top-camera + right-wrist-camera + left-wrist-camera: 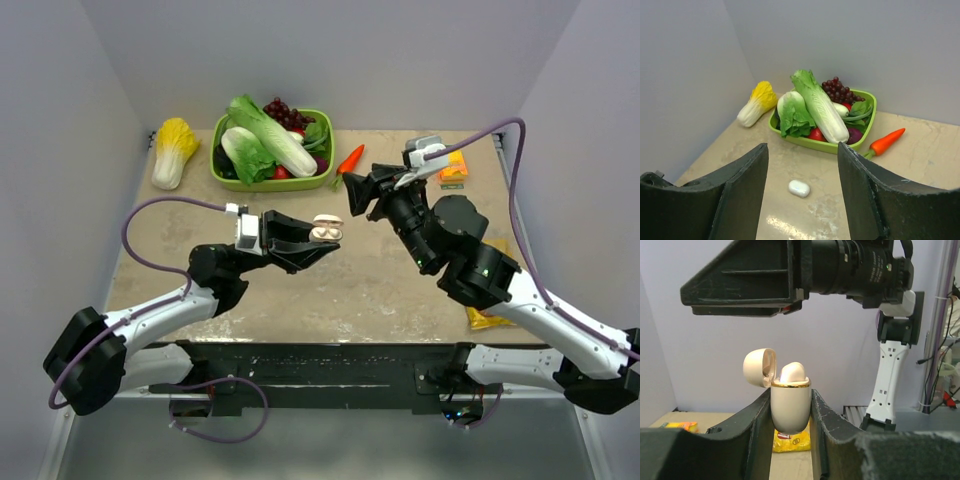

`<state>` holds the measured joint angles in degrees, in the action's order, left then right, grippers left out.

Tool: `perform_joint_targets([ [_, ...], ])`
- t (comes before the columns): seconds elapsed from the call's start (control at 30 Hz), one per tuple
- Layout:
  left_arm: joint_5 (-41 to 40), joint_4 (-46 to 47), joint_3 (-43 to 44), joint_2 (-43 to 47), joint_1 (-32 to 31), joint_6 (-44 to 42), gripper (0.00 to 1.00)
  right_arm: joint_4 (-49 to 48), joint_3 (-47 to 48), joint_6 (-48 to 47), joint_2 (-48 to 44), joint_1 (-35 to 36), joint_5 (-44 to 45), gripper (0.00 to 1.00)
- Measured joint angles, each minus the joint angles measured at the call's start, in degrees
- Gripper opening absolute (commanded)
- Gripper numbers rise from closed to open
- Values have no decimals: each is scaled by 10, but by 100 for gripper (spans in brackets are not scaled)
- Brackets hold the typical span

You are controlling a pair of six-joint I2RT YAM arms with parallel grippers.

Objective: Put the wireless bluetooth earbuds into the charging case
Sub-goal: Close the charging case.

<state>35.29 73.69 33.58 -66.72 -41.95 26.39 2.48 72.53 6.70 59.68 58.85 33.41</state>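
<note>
My left gripper [322, 238] is shut on the cream-white charging case [325, 231] and holds it upright above the table. In the left wrist view [790, 412] the case [790, 407] has a gold rim and its lid [760, 367] is swung open to the left. Two white earbuds sit in its top. My right gripper [352, 192] is open and empty, just right of the case and above it [740, 290]. Its wrist view [802, 150] shows a small white oval piece [799, 188] on the table between the jaws; I cannot tell whether it is an earbud.
A green basket [270, 183] of vegetables stands at the back, also in the right wrist view [840, 147]. A yellow-tipped cabbage [172, 150] lies to its left, a carrot [350, 158] to its right. An orange carton [453, 168] lies back right, a yellow packet [487, 318] near right.
</note>
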Motion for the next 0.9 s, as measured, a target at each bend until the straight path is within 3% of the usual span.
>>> perform_joint_targets([
  [0.4, 43, 4, -7, 0, 0, -2, 0, 131, 20, 29, 23, 0, -61, 60],
  [0.9, 33, 2, -7, 0, 0, -27, 0, 122, 14, 34, 10, -4, -134, 58],
])
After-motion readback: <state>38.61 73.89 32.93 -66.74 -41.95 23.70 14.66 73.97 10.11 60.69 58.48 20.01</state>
